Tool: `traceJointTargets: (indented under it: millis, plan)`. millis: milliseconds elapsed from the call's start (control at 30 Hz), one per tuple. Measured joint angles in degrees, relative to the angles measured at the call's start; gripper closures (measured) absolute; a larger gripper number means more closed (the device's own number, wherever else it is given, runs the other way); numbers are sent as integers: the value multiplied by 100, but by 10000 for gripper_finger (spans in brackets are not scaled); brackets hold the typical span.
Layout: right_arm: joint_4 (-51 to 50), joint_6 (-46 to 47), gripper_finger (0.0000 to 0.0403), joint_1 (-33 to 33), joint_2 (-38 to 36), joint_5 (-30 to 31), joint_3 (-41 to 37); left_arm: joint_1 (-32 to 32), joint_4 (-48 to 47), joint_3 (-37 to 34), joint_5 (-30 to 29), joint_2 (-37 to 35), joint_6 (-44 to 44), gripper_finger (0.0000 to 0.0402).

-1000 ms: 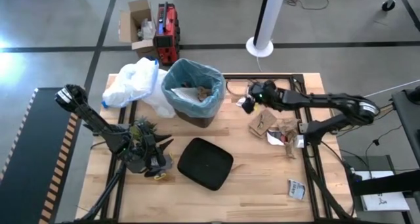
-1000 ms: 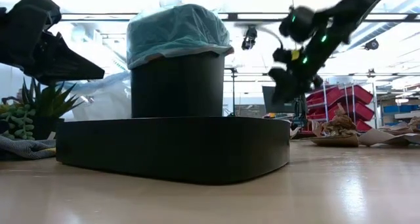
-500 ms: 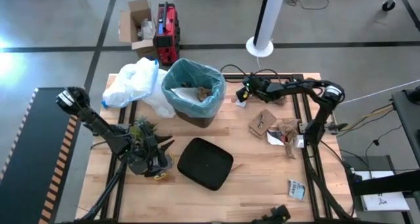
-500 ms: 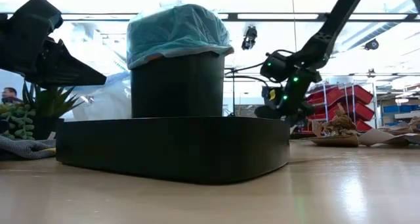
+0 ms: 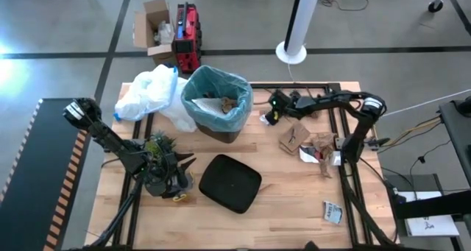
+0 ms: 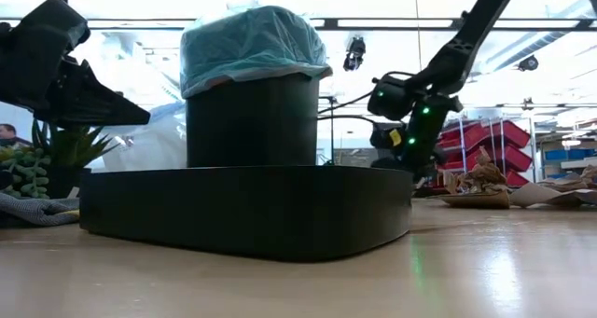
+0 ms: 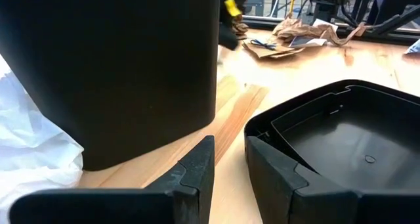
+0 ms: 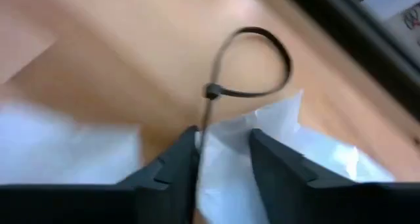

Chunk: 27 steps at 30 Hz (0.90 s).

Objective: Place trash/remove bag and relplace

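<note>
The black bin (image 5: 221,126), lined with the light-blue bag (image 5: 217,96), stands at the table's far middle with brown trash inside. Right of it, my right gripper (image 5: 268,118) is low over the table, closing on a white wrapper (image 8: 226,165). More trash lies right of it: crumpled brown paper (image 5: 294,137) (image 5: 321,143) and a printed packet (image 5: 333,212). My left gripper (image 7: 230,171) hovers nearly closed at the near left beside the plant (image 5: 160,149), with nothing between its fingers. My right gripper is closing its two fingers on the white wrapper at a raised, crumpled edge (image 8: 220,142). The fingers come from above, pointing down at the table. The rest of the wrapper (image 8: 315,152) spreads on the wood beside the fingers.
The bin's black lid (image 5: 229,182) lies upside down in the near middle. A white plastic bag (image 5: 151,93) lies left of the bin. A black cable-tie loop (image 8: 252,60) lies on the wood by the wrapper. The black frame rails (image 5: 346,170) run along the right.
My right gripper has come down from above the table to the wood just right of the bin, shifting a little toward the bin, while its arm has folded in from the right.
</note>
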Motion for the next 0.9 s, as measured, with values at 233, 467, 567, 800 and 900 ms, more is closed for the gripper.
traceJointTargets:
  millis: [233,467,567,800,900]
  plan:
    - [-119,145,395,909,-669,-165,-583,0,17,0,13,-22,45,326]
    - [-93,586,401,1976,-1937,-723,-773,0,15,0,13,-35,75,326]
    - [-128,596,402,2438,-2597,-898,-655,0,16,0,11,-44,99,326]
    - [-98,327,402,3234,-3643,-1340,146,11,17,-2,9,-48,191,326]
    - [-8,-116,403,3358,-3689,-1320,686,18,17,-2,9,-48,229,326]
